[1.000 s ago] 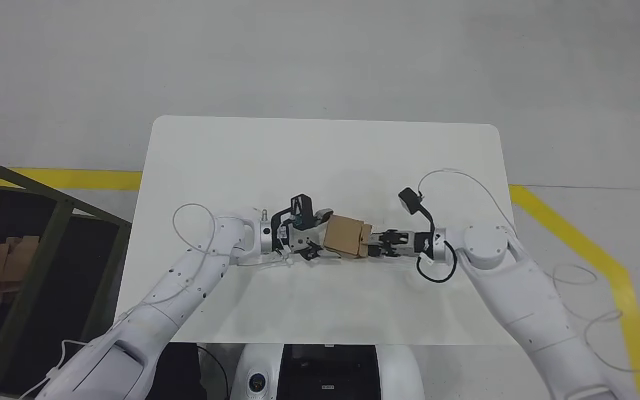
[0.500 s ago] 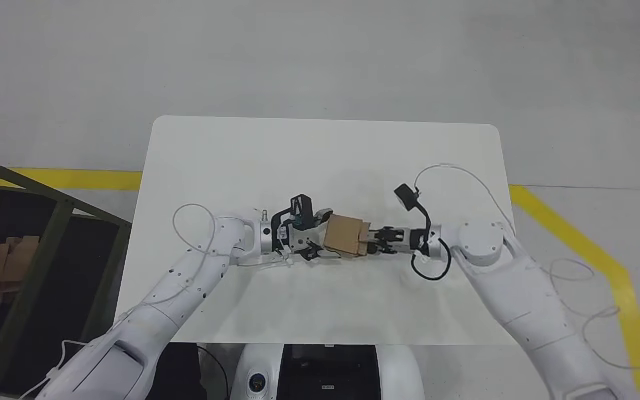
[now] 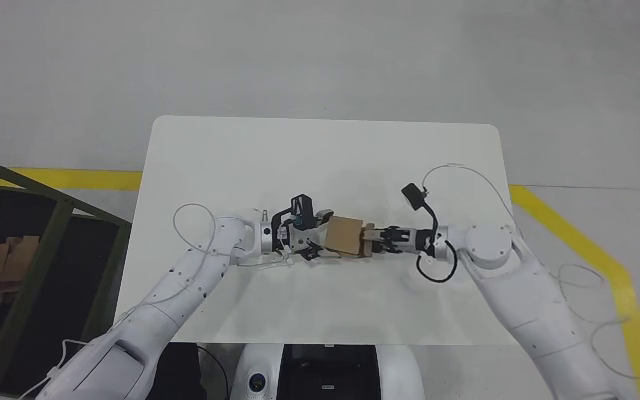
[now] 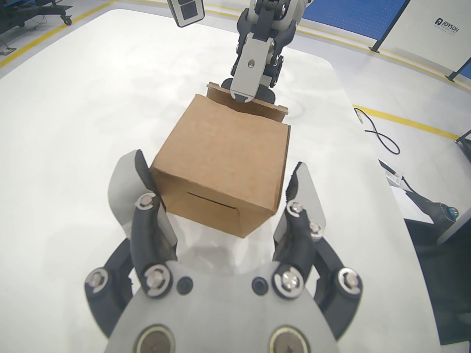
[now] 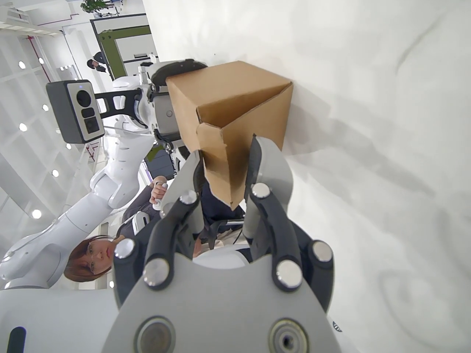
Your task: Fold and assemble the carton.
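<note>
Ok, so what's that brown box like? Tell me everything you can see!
The carton is plain brown cardboard, already folded into a box shape. It is held up above the white table with its two ends facing the arms. One end is closed and has a thin slot in it; the left gripper holds that end by its sides. The other end is not closed yet, and its flap sticks out, between the right gripper's part-open fingers.

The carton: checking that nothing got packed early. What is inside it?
Through the open end of the carton, the right wrist view shows bare cardboard walls and nothing loose. The flap between the right gripper's part-open fingers covers the deeper interior, so that part cannot be checked.
</note>
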Controlling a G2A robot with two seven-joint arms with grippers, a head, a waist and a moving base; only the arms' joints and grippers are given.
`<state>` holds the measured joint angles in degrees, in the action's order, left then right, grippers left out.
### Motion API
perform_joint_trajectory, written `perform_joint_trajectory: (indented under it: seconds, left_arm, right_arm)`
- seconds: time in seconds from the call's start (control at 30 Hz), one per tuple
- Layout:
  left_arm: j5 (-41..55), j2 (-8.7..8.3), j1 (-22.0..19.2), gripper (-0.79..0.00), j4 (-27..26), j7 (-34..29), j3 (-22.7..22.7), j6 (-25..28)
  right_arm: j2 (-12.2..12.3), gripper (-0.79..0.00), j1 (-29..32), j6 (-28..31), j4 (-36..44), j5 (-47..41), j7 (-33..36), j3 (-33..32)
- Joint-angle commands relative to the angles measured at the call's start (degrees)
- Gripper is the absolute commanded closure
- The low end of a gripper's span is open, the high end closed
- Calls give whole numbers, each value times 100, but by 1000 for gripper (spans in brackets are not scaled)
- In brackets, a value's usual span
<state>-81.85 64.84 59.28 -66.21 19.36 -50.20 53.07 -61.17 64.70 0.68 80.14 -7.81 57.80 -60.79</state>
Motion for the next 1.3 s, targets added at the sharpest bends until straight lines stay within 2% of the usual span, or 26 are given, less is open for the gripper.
perform_joint_trajectory:
  seconds: [0.0,0.2,0.33,0.53,0.6,0.77,0.9,1.13,1.27]
  left_arm:
    - [9,2,-3,-659,3,-8,1,-2]
    - [14,9,-19,-656,13,-33,13,2]
    - [10,14,-32,-659,16,-33,25,6]
    - [24,24,-43,-656,35,-37,43,11]
    - [24,26,-46,-656,40,-36,47,8]
    - [28,31,-60,-650,72,-41,48,-8]
    - [16,35,-65,-643,100,-29,51,-32]
    - [19,37,-63,-650,132,3,45,-45]
    - [19,37,-61,-643,134,18,41,-48]
  right_arm:
    - [15,-203,39,-12,47,12,-5,-46]
    - [35,-219,120,54,48,-184,121,-127]
    - [21,-308,92,118,-94,-444,308,-107]
    - [-19,-265,3,334,-370,-888,563,-49]
    - [-32,-215,-30,384,-462,-992,622,-27]
    - [-62,-163,-112,447,-647,-1110,706,52]
    - [-85,-77,-165,478,-776,-1154,726,119]
    - [-117,-86,-264,447,-912,-1081,688,229]
    - [-122,-148,-292,424,-928,-1025,640,252]
